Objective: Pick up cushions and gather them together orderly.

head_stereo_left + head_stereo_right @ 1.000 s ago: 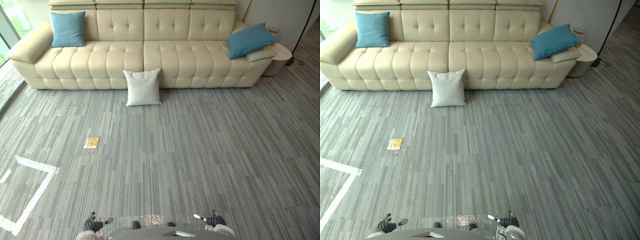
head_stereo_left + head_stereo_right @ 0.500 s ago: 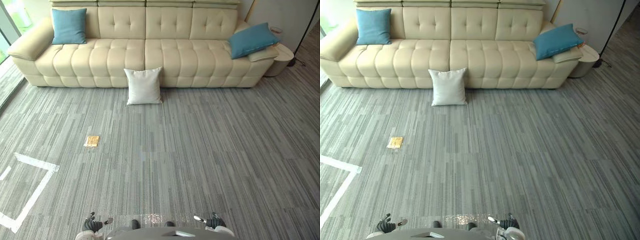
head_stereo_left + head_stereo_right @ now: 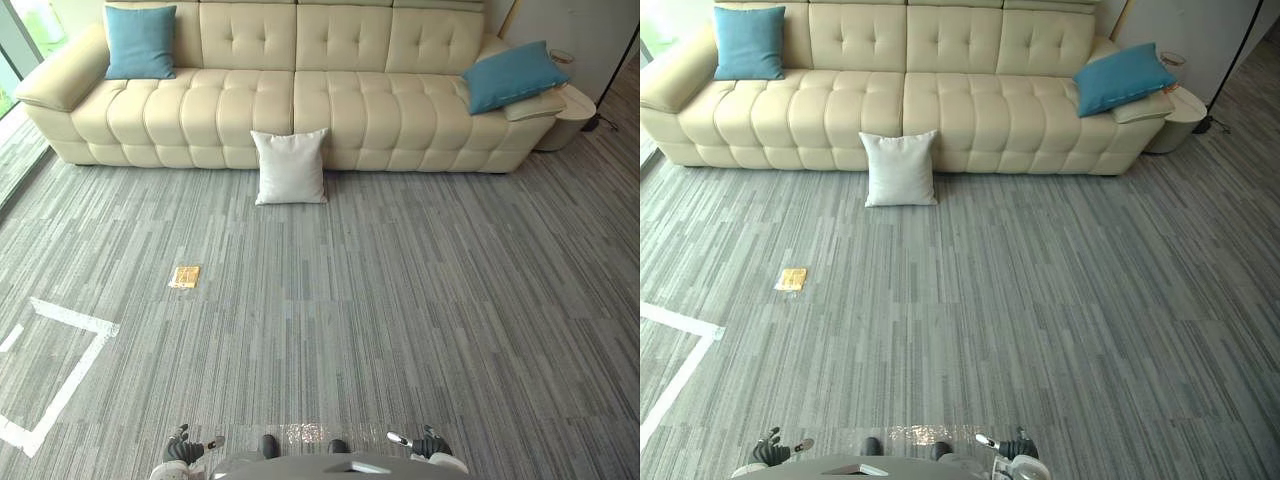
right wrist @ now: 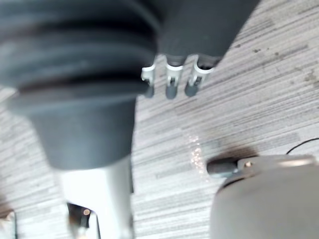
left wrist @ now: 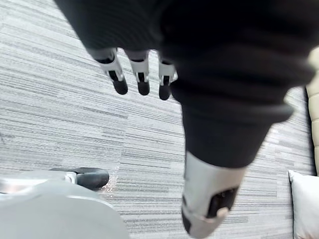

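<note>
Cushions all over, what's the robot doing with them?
Nothing has been picked up yet. The robot stands back on the carpet, facing the sofa. Its left hand and right hand hang low, open and empty. The white cushion leans on the floor against the sofa's front; the left blue cushion and the right blue cushion sit at the sofa's ends.

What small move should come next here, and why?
Probably a step forward toward the white cushion, which leans against the sofa front on the carpet, well beyond reach. The left hand and right hand hang open, holding nothing; the left blue cushion and right blue cushion sit at the sofa's ends.
</note>
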Robot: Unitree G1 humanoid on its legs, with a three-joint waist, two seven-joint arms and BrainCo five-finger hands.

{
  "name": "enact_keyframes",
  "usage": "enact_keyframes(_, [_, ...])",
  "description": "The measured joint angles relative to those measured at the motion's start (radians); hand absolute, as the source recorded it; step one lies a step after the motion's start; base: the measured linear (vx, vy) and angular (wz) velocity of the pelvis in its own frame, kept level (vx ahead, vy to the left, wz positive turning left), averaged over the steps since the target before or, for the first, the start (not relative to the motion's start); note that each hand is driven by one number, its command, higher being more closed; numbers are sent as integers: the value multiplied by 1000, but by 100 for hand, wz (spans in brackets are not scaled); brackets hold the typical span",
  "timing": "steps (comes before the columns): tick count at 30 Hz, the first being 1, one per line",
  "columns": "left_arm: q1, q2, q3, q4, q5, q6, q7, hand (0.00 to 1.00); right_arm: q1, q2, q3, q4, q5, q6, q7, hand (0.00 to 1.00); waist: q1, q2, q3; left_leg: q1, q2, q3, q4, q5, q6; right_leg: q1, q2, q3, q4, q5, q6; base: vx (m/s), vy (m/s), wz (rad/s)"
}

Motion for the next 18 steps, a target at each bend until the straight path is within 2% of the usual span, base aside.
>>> enact_keyframes(9, [-3, 1, 22, -3, -33, 0, 0, 0, -7, 0, -10, -2, 0, 18, 0, 0, 16, -4, 0, -38, -6, 29, 7, -36, 9, -48, -7, 27, 2, -12, 10, 39, -14, -9])
enact_keyframes(11, [-12, 3, 23, -6, -38, 0, 0, 0, -12, 2, -21, -4, 0, 18, 0, 0, 14, -7, 2, -75, -15, 32, 81, -86, 19, -71, -21, 26, 34, -36, 24, 129, 49, -5])
enact_keyframes(13, [-13, -3, 21, -23, -39, 1, 0, 0, -15, 3, -28, -5, 0, 18, 0, 0, 23, 1, 9, -123, -15, 43, 192, -162, 30, -111, -34, 25, 125, -84, 48, 148, 81, -14])
enact_keyframes(14, [-13, -12, 19, -35, -39, 1, 1, 0, -17, -3, -29, -6, 0, 18, 0, 0, 31, 14, 18, -140, -9, 48, 255, -217, 40, -147, -40, 23, 238, -124, 80, 116, 122, -19])
enact_keyframes(15, [-14, -16, 7, -42, -39, 1, 0, 0, -15, -10, -30, -18, 0, 18, 0, 0, 34, 28, 26, -132, -6, 47, 312, -257, 59, -230, -59, 7, 470, -170, 107, 128, 131, -9])
enact_keyframes(17, [-22, -15, -13, -43, -39, 1, 0, 0, 0, -5, -28, -55, 0, 18, 0, 0, 28, 38, 36, -111, -15, 28, 342, -289, 71, -328, -88, -15, 707, -176, 85, 256, 150, 20])
enact_keyframes(18, [-31, -7, -19, -45, -39, 1, 0, 0, 5, 0, -29, -85, 1, 18, 0, 0, 22, 25, 39, -91, -23, 14, 365, -310, 81, -388, -110, -29, 872, -186, 58, 334, 121, 31])
